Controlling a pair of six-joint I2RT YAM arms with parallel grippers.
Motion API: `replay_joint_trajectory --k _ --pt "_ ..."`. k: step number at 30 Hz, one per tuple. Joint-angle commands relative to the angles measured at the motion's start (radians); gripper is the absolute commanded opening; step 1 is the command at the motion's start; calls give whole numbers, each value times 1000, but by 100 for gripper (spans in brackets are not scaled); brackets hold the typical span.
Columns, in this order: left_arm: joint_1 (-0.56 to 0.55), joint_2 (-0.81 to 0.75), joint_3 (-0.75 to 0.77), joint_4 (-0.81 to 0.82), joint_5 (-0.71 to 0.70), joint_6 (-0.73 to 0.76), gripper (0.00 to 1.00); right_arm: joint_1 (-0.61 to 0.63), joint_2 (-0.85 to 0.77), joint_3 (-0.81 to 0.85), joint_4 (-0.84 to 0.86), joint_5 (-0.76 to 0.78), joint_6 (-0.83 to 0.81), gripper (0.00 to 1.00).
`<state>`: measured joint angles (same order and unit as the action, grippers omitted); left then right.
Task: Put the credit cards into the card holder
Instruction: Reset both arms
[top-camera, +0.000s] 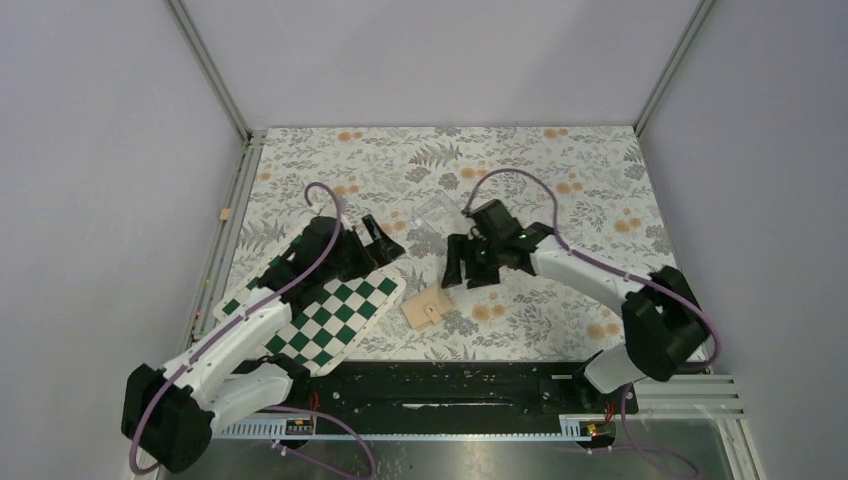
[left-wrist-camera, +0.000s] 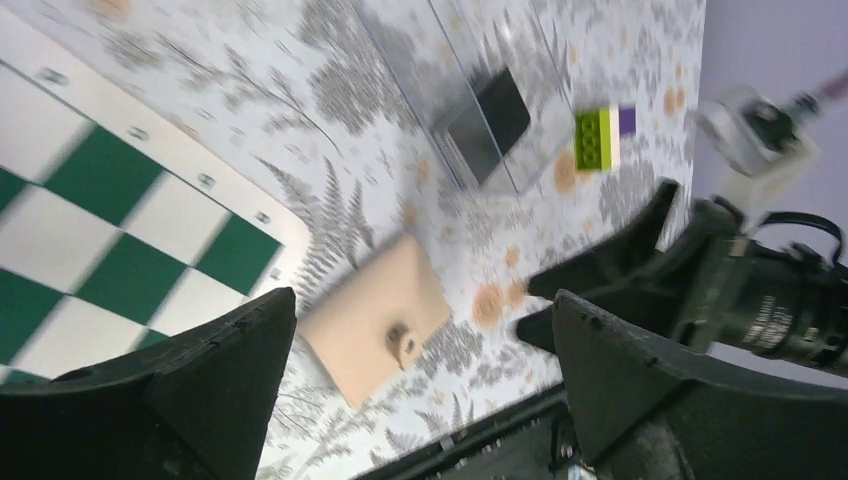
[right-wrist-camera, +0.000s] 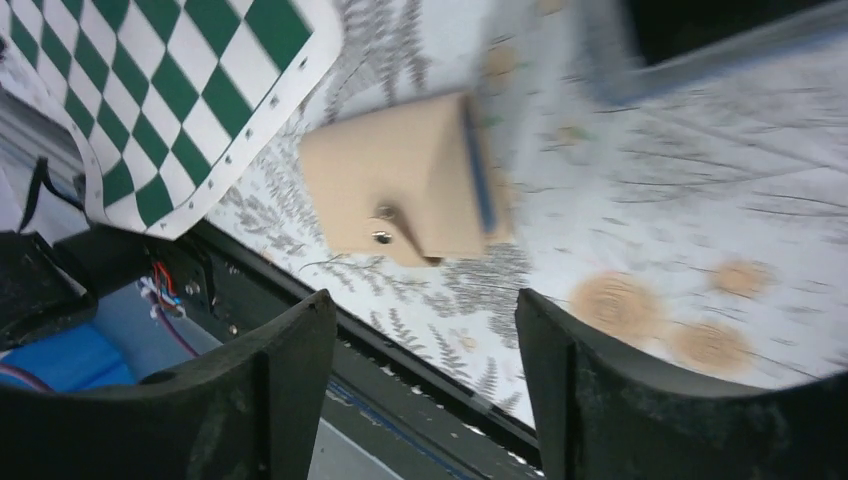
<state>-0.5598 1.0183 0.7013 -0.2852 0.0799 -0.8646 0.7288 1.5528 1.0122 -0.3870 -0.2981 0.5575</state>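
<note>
Both grippers empty over a shut wallet; the cards are already in it

Nearest the arms' bases the tan wallet (top-camera: 427, 307) lies flat and folded on the flowered table (top-camera: 560, 170), clasp tab up, just right of the chequered board (top-camera: 320, 315); the left gripper (top-camera: 378, 243) hangs over the board's far corner, fingers spread wide with nothing between them; the right gripper (top-camera: 462, 268) hovers just past the wallet, fingers also spread and empty; farther off, a dark block-like thing sits inside the clear box (left-wrist-camera: 430, 70), a purple and green block (left-wrist-camera: 600, 137) beside it; the cards look thin, stiff, light and slick, so probably best pinched by an edge; the wallet looks soft and may slide, so one gripper should pin it while the flap is lifted.
</note>
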Motion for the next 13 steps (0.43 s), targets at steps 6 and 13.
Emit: replay_joint_trajectory --k 6,13 --pt "176 -147 35 -149 -261 207 99 -273 -376 -143 -66 269 -186 99" --pt "178 -149 89 -184 -449 331 99 -331 -598 -244 5 568 -298 99"
